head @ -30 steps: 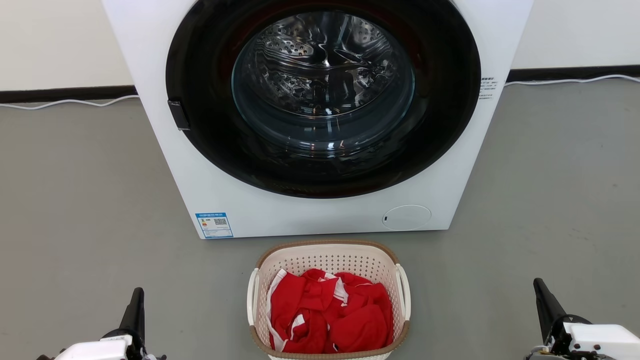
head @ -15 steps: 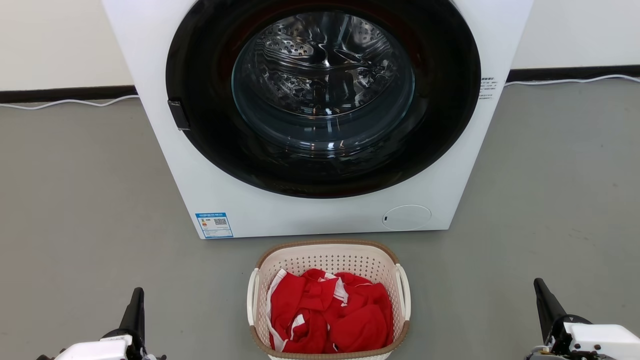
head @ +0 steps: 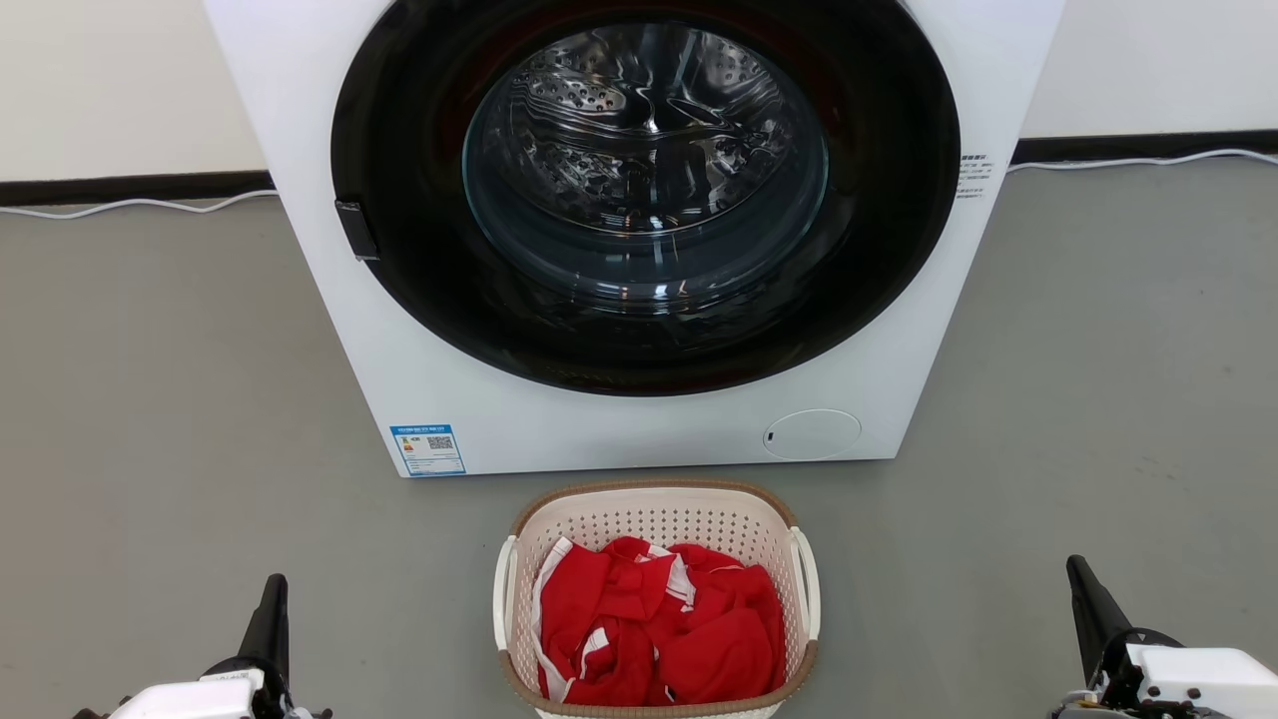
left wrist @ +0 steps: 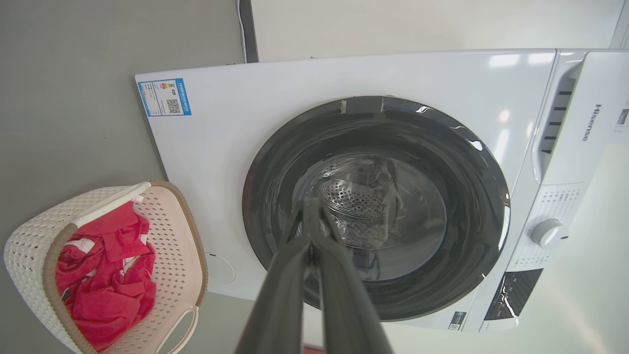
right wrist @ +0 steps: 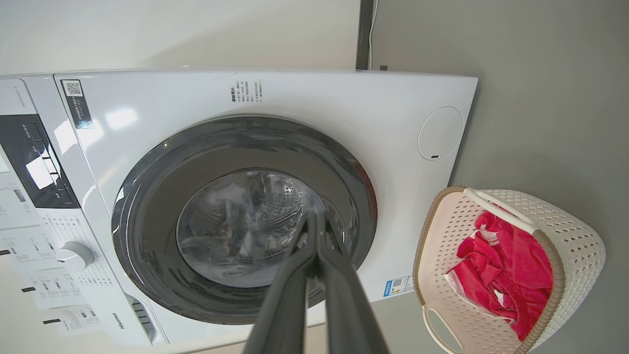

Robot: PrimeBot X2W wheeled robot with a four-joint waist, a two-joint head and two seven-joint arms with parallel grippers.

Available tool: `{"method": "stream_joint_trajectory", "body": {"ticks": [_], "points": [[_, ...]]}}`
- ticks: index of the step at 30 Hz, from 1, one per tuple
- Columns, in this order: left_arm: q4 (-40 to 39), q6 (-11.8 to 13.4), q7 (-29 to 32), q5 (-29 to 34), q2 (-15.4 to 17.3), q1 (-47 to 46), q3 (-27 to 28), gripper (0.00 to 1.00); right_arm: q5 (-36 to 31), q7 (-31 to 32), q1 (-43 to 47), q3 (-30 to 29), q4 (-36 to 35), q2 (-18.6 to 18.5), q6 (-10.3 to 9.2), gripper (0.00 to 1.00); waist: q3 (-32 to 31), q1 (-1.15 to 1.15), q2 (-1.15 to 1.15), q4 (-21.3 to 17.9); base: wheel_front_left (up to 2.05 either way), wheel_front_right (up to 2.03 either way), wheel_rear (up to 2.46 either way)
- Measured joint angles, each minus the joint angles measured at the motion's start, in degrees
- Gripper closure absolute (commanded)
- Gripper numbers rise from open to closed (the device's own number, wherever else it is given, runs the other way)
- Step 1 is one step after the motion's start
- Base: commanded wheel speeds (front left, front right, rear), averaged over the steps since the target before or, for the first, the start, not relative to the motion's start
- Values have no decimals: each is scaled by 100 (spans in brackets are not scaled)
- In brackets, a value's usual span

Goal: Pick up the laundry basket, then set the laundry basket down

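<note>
Nothing has visibly moved since a second ago. The big white front-loading washing machine (head: 619, 439) with its dark round glass door stands on the grey floor (head: 150, 399). Just before it sits the small cream perforated plastic laundry basket (head: 659, 519) with a brown woven-look rim, holding crumpled red-and-white garments (head: 689, 639). It rests on the floor, between the two grippers and well apart from both. The left gripper (head: 275, 589) and right gripper (head: 1078, 574) have their fingers pressed together, holding nothing. This fits a basket awaiting its lift or one already set down. Any carrying would go best by both white side handles (head: 502, 594), kept level.
</note>
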Motion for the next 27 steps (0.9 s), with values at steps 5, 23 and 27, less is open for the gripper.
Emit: {"method": "stream_joint_trajectory", "body": {"ticks": [5,23,27], "points": [[0,0,0,0,0,0,0,100,0,0,0,-1,0,1,0,100,0,0,0,0,0,0,0],[0,0,0,0,0,0,0,100,0,1,0,-5,0,1,0,100,0,0,0,0,0,0,0],[0,0,0,0,0,0,0,100,0,1,0,-5,0,1,0,100,0,0,0,0,0,0,0]]}}
